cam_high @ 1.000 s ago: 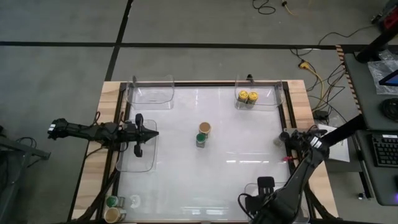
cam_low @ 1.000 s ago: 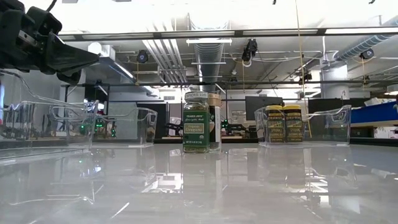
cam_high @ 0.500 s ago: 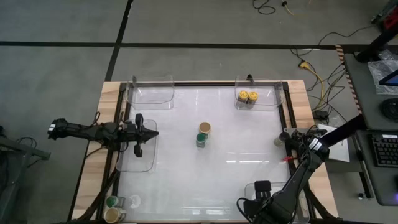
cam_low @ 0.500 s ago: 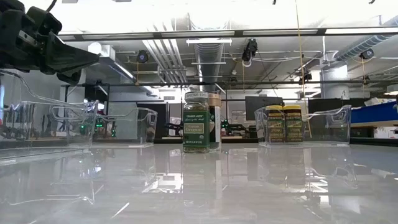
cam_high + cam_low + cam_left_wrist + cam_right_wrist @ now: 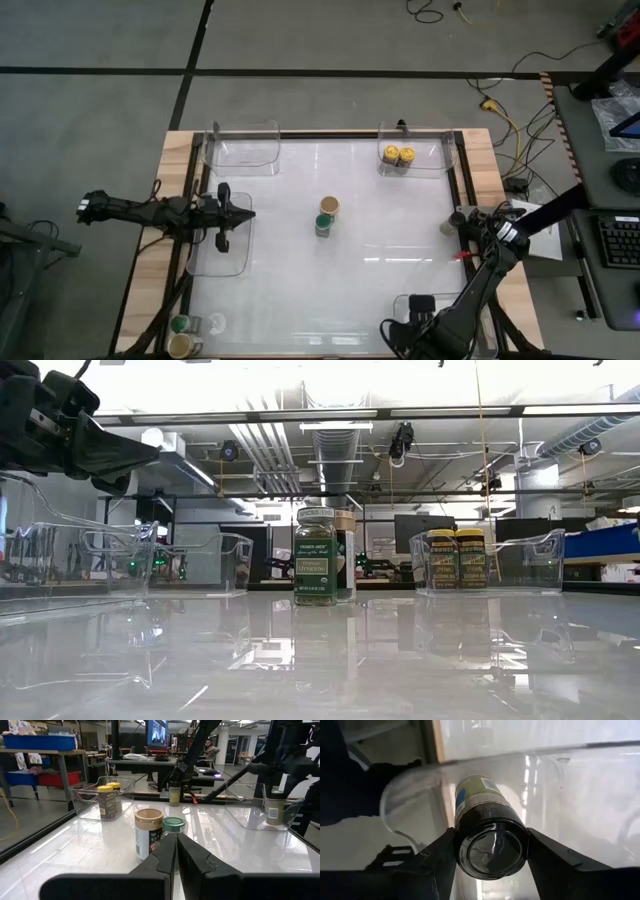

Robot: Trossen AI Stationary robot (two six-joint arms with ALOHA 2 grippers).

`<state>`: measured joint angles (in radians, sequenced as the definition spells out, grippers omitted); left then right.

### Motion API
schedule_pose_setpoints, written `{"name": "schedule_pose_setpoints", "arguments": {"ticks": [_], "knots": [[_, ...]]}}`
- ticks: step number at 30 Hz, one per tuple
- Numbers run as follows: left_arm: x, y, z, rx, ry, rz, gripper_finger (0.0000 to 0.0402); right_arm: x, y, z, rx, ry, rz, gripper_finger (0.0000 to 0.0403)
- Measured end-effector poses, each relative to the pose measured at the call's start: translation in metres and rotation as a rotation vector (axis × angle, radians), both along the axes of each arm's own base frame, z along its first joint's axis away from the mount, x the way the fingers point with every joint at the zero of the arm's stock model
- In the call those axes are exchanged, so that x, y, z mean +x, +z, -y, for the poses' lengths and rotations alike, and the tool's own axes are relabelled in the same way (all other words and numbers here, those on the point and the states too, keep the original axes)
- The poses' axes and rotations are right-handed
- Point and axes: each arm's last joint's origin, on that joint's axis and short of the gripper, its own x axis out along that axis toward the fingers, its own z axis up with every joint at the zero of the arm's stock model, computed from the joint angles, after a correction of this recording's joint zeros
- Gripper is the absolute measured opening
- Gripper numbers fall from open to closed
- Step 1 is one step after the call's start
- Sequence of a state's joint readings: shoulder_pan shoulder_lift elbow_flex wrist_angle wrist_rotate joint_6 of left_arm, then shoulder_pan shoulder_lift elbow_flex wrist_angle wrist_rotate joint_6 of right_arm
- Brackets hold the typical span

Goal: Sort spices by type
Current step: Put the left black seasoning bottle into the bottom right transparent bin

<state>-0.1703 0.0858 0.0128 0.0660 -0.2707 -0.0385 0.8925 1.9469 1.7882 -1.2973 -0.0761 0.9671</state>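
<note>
My right gripper (image 5: 420, 305) hangs over the clear bin (image 5: 486, 338) at the near right corner, shut on a black-lidded spice jar (image 5: 490, 827). My left gripper (image 5: 248, 213) is shut and empty, level above the left bin (image 5: 218, 262). A tan-lidded jar (image 5: 329, 205) and a green-lidded jar (image 5: 325, 222) stand upright side by side at the table's middle. Two yellow-lidded jars (image 5: 398, 155) stand in the far right bin (image 5: 440, 160). My right gripper pinches the jar at its black lid (image 5: 467, 840), one finger (image 5: 442, 855) on each side. The fingers come from above, pointing down. The jar hangs upright inside the bin's walls (image 5: 570, 795); I cannot tell whether its base touches the bin's floor.
An empty clear bin (image 5: 245, 150) sits at the far left corner. A green-lidded jar (image 5: 180, 323) and a tan-lidded jar (image 5: 181, 346) stand at the near left corner. Another small jar (image 5: 449, 224) stands by the right edge. The white table (image 5: 380, 270) around the two middle jars is bare.
My right gripper has sunk a little toward the near right bin, still shut on the black-lidded jar.
</note>
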Motion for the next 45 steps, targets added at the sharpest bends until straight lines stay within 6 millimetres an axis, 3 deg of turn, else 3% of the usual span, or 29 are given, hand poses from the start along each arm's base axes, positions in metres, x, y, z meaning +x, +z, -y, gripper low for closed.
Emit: {"name": "schedule_pose_setpoints", "arguments": {"ticks": [30,45], "knots": [[0.0000,0.0000,0.0000,0.000,0.000,0.000,0.0001,-0.0053,-0.0080,-0.0057,0.014,0.042,0.010,0.0211],[0.0000,0.0000,0.0000,0.000,0.000,0.000,0.0001,-0.0053,-0.0079,-0.0061,0.019,0.053,0.009,0.0251]]}}
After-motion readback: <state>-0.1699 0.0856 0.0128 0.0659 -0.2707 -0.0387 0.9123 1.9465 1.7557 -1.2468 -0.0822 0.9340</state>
